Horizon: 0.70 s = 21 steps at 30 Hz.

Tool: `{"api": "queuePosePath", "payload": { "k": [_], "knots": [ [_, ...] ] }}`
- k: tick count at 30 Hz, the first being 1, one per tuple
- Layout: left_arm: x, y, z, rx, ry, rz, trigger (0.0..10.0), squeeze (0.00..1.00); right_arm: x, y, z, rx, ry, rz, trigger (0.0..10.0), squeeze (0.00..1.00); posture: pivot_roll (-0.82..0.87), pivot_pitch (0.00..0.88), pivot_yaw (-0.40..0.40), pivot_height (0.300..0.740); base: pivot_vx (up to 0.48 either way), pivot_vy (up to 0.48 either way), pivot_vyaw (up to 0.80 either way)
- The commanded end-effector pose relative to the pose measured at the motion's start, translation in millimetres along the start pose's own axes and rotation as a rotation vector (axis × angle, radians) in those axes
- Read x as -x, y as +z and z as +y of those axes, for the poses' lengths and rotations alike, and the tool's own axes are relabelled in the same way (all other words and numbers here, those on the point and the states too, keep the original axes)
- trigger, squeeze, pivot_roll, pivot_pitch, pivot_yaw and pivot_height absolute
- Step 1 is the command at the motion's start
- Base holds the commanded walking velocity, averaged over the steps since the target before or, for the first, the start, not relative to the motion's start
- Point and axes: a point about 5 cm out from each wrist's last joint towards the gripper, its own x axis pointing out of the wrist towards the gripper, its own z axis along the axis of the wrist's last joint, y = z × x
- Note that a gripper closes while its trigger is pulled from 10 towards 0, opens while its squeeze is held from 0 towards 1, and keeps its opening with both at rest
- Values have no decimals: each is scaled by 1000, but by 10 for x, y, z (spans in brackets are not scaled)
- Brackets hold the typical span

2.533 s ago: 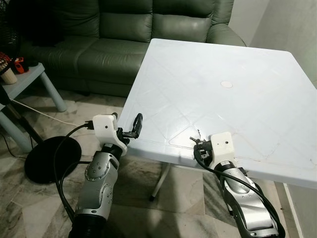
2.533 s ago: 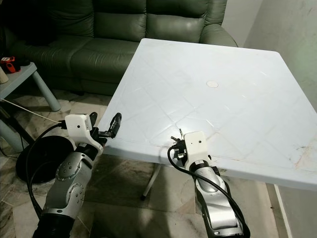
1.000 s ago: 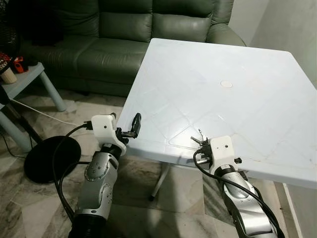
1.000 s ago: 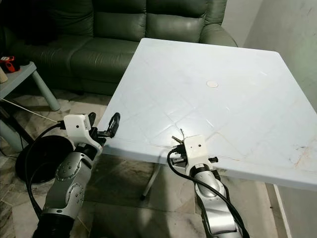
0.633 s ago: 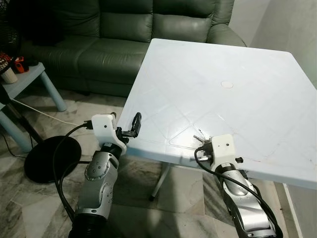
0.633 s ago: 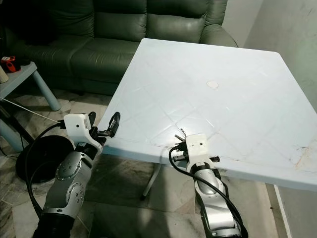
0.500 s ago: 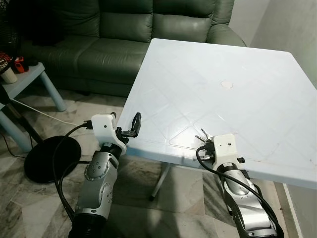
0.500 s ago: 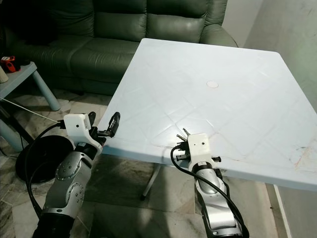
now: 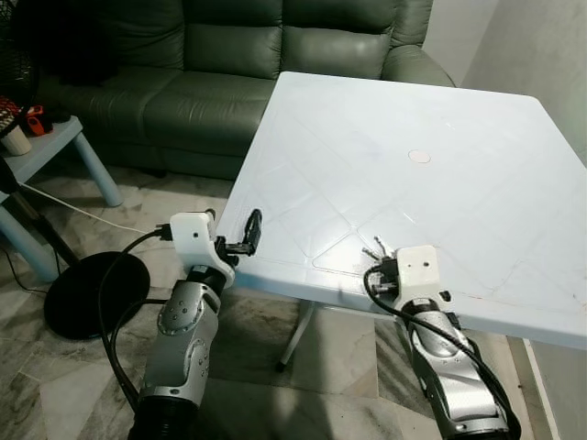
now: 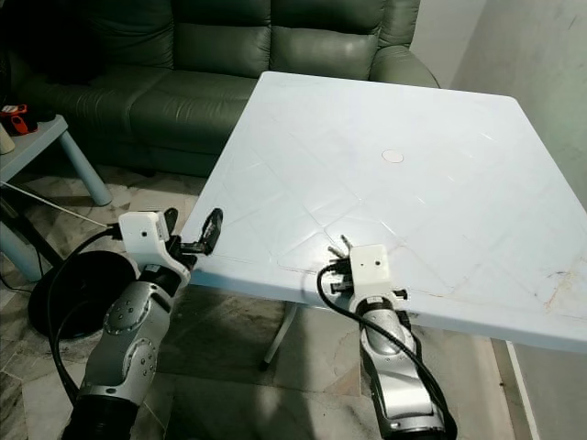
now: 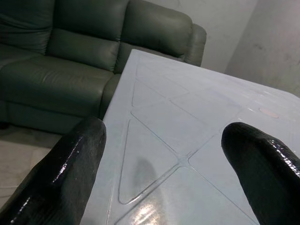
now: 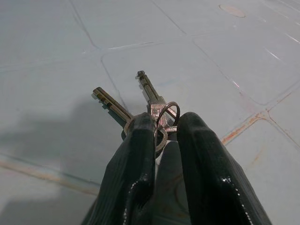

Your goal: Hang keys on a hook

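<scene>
A small bunch of metal keys [image 12: 151,104] on a ring is pinched between the black fingers [image 12: 133,154] of my right gripper [image 12: 164,124]. The keys [image 9: 375,248] stick out just over the near edge of the white table [image 9: 413,137], low above its surface. My right gripper [image 9: 382,266] is at that near edge, shut on the key ring. My left gripper [image 9: 250,230] hovers by the table's near left corner with its fingers [image 11: 70,164] wide apart and nothing between them.
A dark green leather sofa [image 9: 229,55] stands behind the table. At the left is a pale blue side table [image 9: 46,151] with small items, a black round stand base [image 9: 92,293] and a white cable on the tiled floor. A wall runs along the right.
My right gripper has shifted slightly right and forward with the keys, which now point further over the table. The left arm has barely moved.
</scene>
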Motion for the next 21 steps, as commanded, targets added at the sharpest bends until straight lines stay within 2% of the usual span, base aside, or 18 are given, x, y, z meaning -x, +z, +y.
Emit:
{"api": "queuePosePath", "payload": {
  "k": [1,10,21],
  "knots": [
    [-10,26,-10,-11,-1,-7,10000,0,-1,-95,-43,-14,-23,52,10000,0,-38,80,-43,732,0,0,0],
    [-4,29,-3,-9,3,-9,10000,0,-1,-56,-50,-132,12,34,10000,0,-39,81,-43,732,0,0,0],
    [-11,31,-2,-7,3,-10,10000,0,-4,-30,-96,-178,9,14,10000,0,-38,85,-40,732,0,0,0]
  ]
}}
